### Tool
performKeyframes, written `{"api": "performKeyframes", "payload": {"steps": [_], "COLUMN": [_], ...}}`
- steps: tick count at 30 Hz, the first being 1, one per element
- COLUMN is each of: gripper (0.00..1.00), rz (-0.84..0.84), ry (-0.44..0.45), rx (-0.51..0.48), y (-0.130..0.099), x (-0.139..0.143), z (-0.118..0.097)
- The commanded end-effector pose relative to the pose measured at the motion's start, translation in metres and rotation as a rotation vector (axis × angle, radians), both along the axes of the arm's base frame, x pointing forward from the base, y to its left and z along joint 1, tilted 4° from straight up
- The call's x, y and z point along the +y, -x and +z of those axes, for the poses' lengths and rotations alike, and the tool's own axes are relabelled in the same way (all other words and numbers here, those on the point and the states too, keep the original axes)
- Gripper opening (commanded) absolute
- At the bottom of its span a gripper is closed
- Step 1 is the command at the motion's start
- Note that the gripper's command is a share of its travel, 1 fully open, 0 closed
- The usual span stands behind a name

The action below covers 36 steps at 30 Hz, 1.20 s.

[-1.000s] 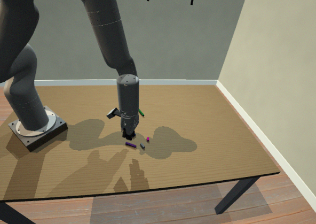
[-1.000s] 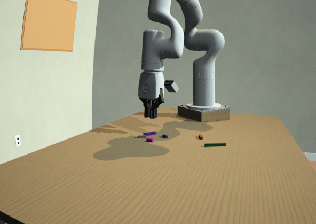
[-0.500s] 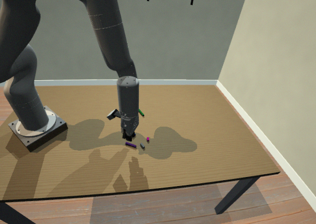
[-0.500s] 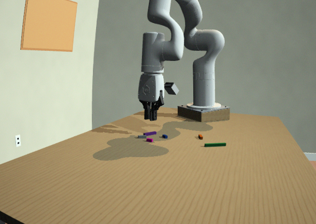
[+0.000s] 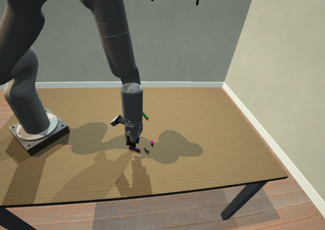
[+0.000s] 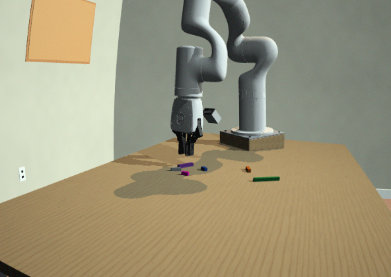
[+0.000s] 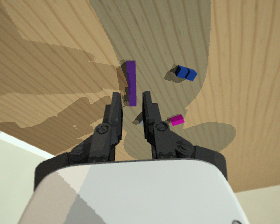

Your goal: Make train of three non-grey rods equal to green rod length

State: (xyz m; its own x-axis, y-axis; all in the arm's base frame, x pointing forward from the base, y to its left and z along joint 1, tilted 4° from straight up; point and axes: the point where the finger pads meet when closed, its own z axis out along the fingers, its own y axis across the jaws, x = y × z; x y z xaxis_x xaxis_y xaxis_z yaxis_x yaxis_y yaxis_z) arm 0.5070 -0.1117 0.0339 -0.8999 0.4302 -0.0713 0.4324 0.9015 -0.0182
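My gripper is partly open and empty, above the table near the purple rod, which lies flat. The grey rod lies near one end of the purple rod, mostly hidden by a finger in the wrist view. The magenta rod lies apart from both. Two blue pieces lie close together. The orange rod and the green rod lie farther off; the arm hides the orange one in the top view.
The robot's base block stands on the wooden table. The arm's shadows fall across the small rods' area. The table's front edge runs across the lower part of the top view.
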Motion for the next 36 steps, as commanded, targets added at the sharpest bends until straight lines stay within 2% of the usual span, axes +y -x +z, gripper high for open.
{"api": "performKeyframes", "payload": {"steps": [1, 14, 36], "gripper": [0.24, 0.24, 0.24], "rz": [0.000, 0.000, 0.000], "ry": [0.001, 0.001, 0.001], "rx": [-0.002, -0.002, -0.002], "y": [-0.001, -0.002, -0.002], "x": [0.000, -0.001, -0.001], "z": [-0.005, -0.020, -0.023]}}
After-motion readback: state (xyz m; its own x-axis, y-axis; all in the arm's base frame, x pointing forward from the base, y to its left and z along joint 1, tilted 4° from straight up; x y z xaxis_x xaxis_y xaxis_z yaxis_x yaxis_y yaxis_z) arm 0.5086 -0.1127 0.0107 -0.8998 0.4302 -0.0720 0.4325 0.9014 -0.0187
